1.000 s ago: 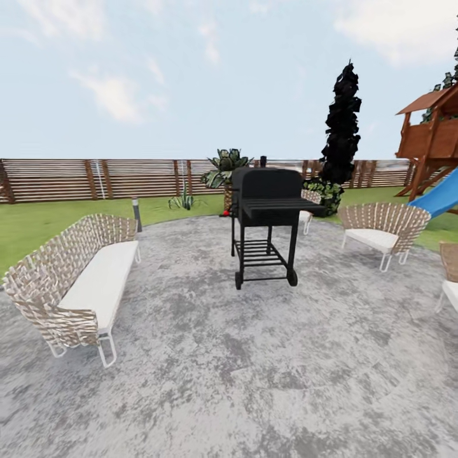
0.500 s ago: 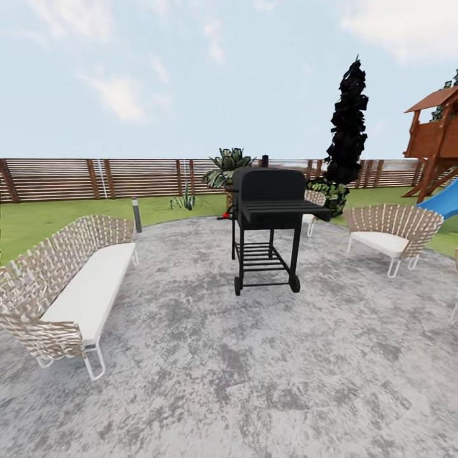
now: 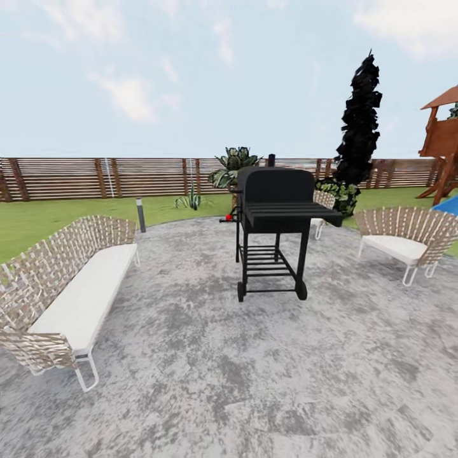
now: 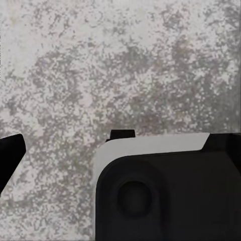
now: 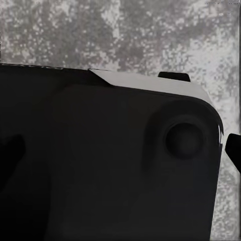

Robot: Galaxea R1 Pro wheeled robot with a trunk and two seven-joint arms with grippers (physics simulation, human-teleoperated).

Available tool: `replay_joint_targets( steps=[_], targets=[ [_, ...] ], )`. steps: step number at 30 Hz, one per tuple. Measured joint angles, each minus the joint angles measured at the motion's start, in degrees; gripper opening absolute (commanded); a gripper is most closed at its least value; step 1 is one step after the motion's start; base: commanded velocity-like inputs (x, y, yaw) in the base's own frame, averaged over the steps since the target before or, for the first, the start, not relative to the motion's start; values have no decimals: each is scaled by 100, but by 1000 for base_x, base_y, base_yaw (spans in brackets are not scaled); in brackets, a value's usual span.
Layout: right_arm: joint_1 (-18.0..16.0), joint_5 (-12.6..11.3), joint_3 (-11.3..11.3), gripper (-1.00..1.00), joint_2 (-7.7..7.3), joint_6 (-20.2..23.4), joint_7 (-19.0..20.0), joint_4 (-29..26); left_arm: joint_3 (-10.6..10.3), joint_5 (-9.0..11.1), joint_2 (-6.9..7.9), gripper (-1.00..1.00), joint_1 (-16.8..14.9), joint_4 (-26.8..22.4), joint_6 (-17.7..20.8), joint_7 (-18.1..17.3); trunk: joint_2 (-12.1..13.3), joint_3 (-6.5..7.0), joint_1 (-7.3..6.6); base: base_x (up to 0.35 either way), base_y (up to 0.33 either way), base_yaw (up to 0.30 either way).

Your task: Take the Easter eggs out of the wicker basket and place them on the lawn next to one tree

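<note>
Bright, even daylight with scarcely any shadows (wrist views coarsely pixelated).

The patio (image 3: pixel 254 369) is mottled grey stone, rough and matt. The grill (image 3: pixel 275 210) looks like matt black metal. The bench (image 3: pixel 60 286) and chair (image 3: pixel 407 232) are pale woven wicker with smooth white cushions on thin white metal legs. The fence (image 3: pixel 76 178) is brown slatted wood.

A round, mottled grey paved patio (image 3: pixel 210 381) carries a black wheeled barbecue grill (image 3: pixel 275 222) near its middle, a long pale woven bench with a white cushion (image 3: pixel 63 299) at the left, and a pale woven armchair (image 3: pixel 407 240) at the right. Green lawn (image 3: pixel 38 219) borders it behind.
</note>
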Motion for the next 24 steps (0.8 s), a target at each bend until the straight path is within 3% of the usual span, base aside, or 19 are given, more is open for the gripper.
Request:
replay_joint_targets(
  steps=[12,24],
  targets=[
    [0,0,1,100,0,1,-3,0,0,0,0,100,0,0,-2,0,0,-38,0,302,54,223],
    [0,0,1,100,-1,-1,-2,1,0,2,0,100,0,-1,-1,0,0,-49,0,303,11,36]
  ],
)
